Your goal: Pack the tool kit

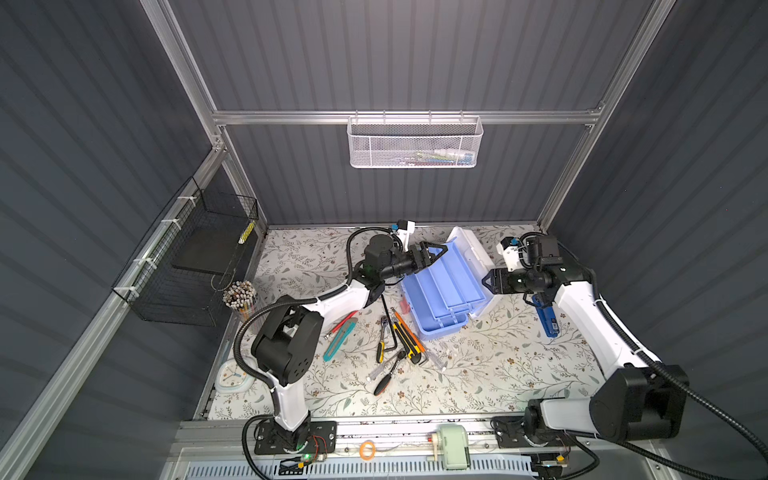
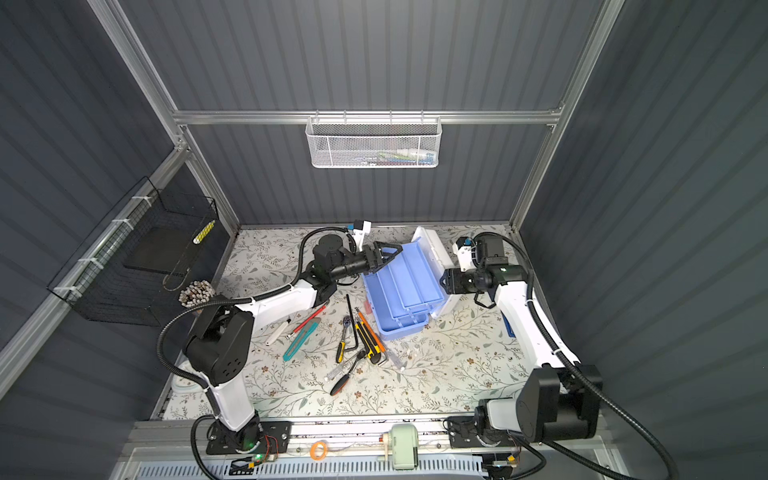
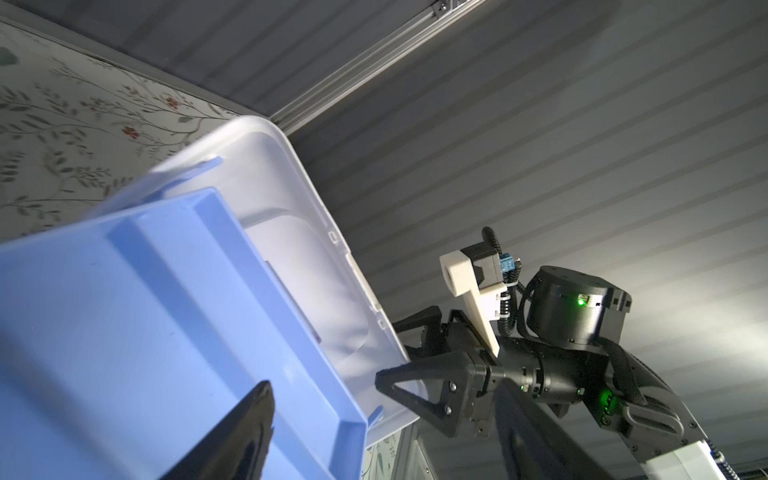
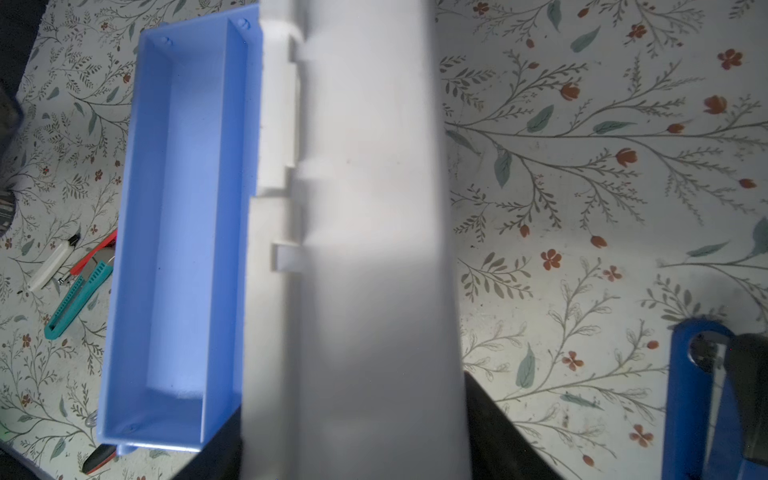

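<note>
The tool kit (image 1: pixel 440 299) (image 2: pixel 399 291) stands open mid-table: a light blue base with stepped trays and a white lid (image 1: pixel 473 253) (image 4: pixel 365 249) tilted up on its right side. My right gripper (image 1: pixel 488 280) (image 3: pixel 399 357) is opening at the lid's edge, a finger on each face. My left gripper (image 1: pixel 434 254) (image 2: pixel 388 254) is open at the far left corner of the blue tray (image 3: pixel 124 311), holding nothing. Loose tools lie in front: a teal utility knife (image 1: pixel 340 340), a yellow-black utility knife (image 1: pixel 405 338), a hex key (image 1: pixel 388 328) and a black-handled ratchet (image 1: pixel 384 382).
A blue tool (image 1: pixel 546 320) lies under my right forearm. A white mesh basket (image 1: pixel 415 143) hangs on the back wall and a black wire basket (image 1: pixel 195 257) on the left wall. A pencil cup (image 1: pixel 239 295) and a clock (image 1: pixel 232 376) sit at the left edge.
</note>
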